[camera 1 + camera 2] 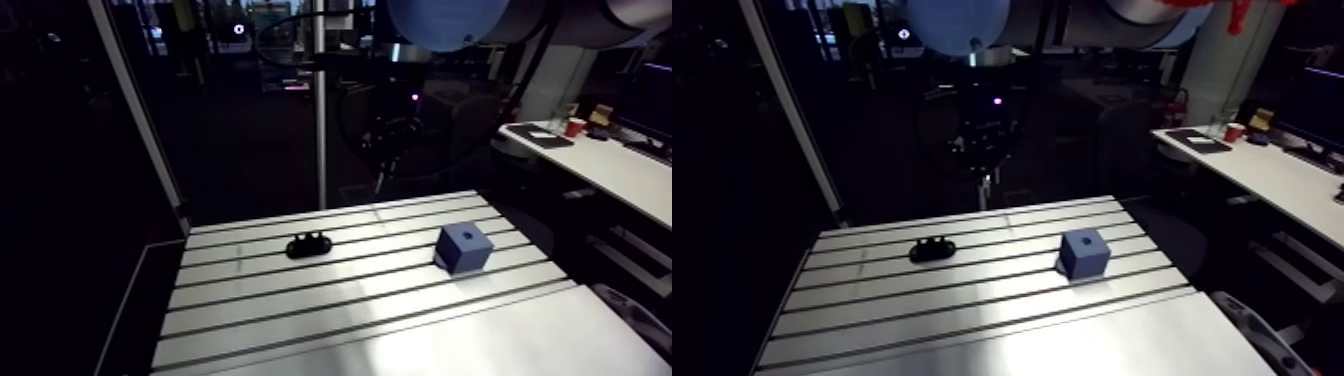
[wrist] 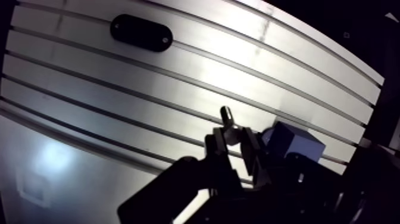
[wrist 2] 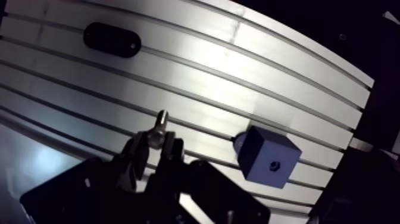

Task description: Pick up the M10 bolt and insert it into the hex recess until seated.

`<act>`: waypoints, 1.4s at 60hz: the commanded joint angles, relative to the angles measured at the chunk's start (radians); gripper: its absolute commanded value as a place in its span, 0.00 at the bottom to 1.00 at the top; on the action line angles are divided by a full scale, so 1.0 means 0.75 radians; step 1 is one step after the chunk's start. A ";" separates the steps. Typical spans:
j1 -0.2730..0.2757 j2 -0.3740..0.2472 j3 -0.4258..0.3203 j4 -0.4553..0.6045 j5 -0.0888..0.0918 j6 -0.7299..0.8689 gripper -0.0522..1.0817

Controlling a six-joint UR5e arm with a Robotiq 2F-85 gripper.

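Between the two fingers of the gripper, in the wrist view: the M10 bolt, pinched at its head end, with the claw closed on it and only the bolt's width left between the pads. Carried in the air above the table, touching nothing but the fingers. Long axis roughly in line with the fingers, the shank poking out past their tips toward the slotted surface.

Off to one side of the gripper, apart from the bolt: a blue cube sitting flat on the table across a slot. On its upper face, a small dark hex recess, showing only as a dark hole; cannot tell its depth. Partly hidden behind one finger in the other wrist eye.

Well ahead of the gripper, several slots away from both bolt and cube: a black oval fixture, lying flat, with two tiny bright spots on it. Low bumps along its top in the arm view.

Under the bolt's tip, just bare ribbed aluminium. In the arm view, gripper small and dark, high over the table's far edge.
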 commanded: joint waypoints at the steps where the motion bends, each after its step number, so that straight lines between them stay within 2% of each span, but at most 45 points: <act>1: -0.274 0.113 -0.125 0.109 0.007 -0.494 0.76; 9: -0.289 0.157 -0.176 0.122 0.003 -0.516 0.76; 11: -0.289 0.166 -0.192 0.132 -0.004 -0.524 0.76; 12: -0.289 0.176 -0.209 0.147 -0.016 -0.532 0.76; 15: -0.291 0.184 -0.223 0.160 -0.025 -0.542 0.76; 16: -0.291 0.191 -0.236 0.169 -0.036 -0.549 0.76; 17: -0.291 0.191 -0.236 0.169 -0.036 -0.549 0.76; 19: -0.289 0.205 -0.257 0.180 -0.059 -0.566 0.76; 20: -0.289 0.205 -0.257 0.180 -0.059 -0.566 0.76; 21: -0.289 0.215 -0.267 0.188 -0.069 -0.577 0.76; 24: -0.291 0.223 -0.274 0.194 -0.080 -0.589 0.76; 25: -0.290 0.231 -0.282 0.202 -0.092 -0.599 0.76; 26: -0.290 0.231 -0.282 0.202 -0.092 -0.599 0.76; 27: -0.289 0.240 -0.290 0.208 -0.104 -0.608 0.76; 28: -0.289 0.240 -0.290 0.208 -0.104 -0.608 0.76; 29: -0.291 0.246 -0.294 0.215 -0.119 -0.616 0.76; 30: -0.291 0.246 -0.294 0.215 -0.119 -0.616 0.76; 31: -0.291 0.249 -0.297 0.219 -0.134 -0.620 0.76; 32: -0.291 0.249 -0.297 0.219 -0.134 -0.620 0.76; 34: -0.291 0.255 -0.305 0.223 -0.165 -0.623 0.76; 35: -0.291 0.255 -0.305 0.223 -0.165 -0.623 0.76; 37: -0.291 0.257 -0.304 0.232 -0.188 -0.627 0.76; 61: -0.334 0.248 -0.271 0.281 -0.190 -0.630 0.79; 69: -0.341 0.218 -0.230 0.279 -0.184 -0.630 0.81; 84: -0.366 0.194 -0.131 0.248 -0.188 -0.630 0.82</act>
